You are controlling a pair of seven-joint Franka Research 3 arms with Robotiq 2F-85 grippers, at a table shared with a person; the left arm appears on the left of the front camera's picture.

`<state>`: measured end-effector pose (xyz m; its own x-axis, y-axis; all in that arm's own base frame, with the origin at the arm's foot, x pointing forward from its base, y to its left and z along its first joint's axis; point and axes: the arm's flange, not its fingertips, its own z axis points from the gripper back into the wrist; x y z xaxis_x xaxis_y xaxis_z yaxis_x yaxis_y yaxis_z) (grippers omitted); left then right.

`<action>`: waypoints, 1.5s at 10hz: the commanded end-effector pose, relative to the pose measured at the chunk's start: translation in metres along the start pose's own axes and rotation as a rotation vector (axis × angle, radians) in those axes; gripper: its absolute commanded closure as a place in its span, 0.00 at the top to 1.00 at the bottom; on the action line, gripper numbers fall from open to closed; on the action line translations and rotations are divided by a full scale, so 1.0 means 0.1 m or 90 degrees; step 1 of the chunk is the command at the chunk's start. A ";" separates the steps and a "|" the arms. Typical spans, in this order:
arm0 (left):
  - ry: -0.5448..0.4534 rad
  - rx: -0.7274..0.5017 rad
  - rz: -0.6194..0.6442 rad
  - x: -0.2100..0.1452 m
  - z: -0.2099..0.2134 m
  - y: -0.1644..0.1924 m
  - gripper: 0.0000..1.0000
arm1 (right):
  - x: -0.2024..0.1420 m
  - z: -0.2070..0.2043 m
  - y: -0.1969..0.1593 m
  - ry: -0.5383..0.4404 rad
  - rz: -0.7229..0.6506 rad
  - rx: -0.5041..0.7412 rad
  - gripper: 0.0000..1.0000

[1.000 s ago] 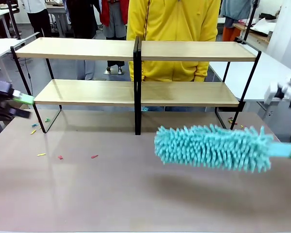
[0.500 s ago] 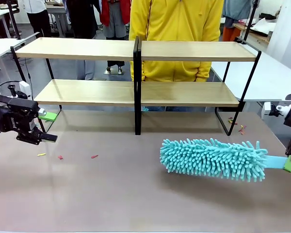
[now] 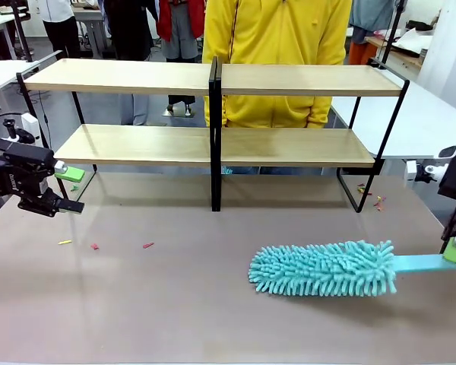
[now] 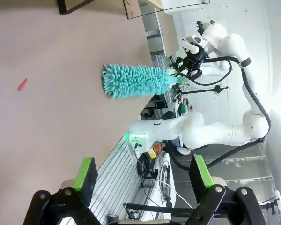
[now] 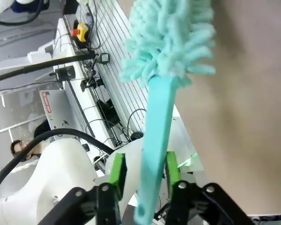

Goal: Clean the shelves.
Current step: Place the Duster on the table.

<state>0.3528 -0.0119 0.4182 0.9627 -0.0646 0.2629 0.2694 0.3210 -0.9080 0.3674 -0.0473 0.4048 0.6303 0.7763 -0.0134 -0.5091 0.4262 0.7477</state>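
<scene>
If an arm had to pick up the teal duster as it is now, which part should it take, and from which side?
Probably the flat bare handle, coming from above at the table's right edge. The duster still has its handle end up in the air, and its fluffy head would squash and give no firm hold. The right tool straddles that handle's end, green pads either side with gaps.

A matte grey-brown desk (image 3: 175,304) fills the foreground. White tables (image 3: 433,122) stand behind it. People stand farther back on a grey floor (image 3: 99,114).
</scene>
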 end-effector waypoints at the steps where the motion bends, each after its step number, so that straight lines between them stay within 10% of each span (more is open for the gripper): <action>1: -0.009 -0.020 -0.014 -0.02 -0.04 0.01 1.00 | -0.20 0.34 -0.07 -0.080 -0.073 -0.049 1.00; 5: -0.009 -0.020 -0.014 -0.02 -0.04 0.01 1.00 | -0.97 1.09 0.28 -0.429 -0.104 0.020 1.00; 9: -0.009 -0.020 -0.014 -0.02 -0.04 0.01 1.00 | -0.56 0.64 0.69 -0.393 -0.056 0.253 1.00; 10: -0.009 -0.020 -0.014 -0.02 -0.04 0.01 1.00 | -0.96 0.98 0.64 -0.440 -0.047 0.157 1.00; 15: -0.009 -0.020 -0.014 -0.02 -0.04 0.01 1.00 | -0.96 0.98 0.64 -0.440 -0.047 0.157 1.00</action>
<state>0.3532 -0.0124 0.4167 0.9633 -0.0681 0.2598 0.2677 0.3192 -0.9091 0.3302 -0.1402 0.5222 0.9302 0.2336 0.2833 -0.3423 0.2729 0.8991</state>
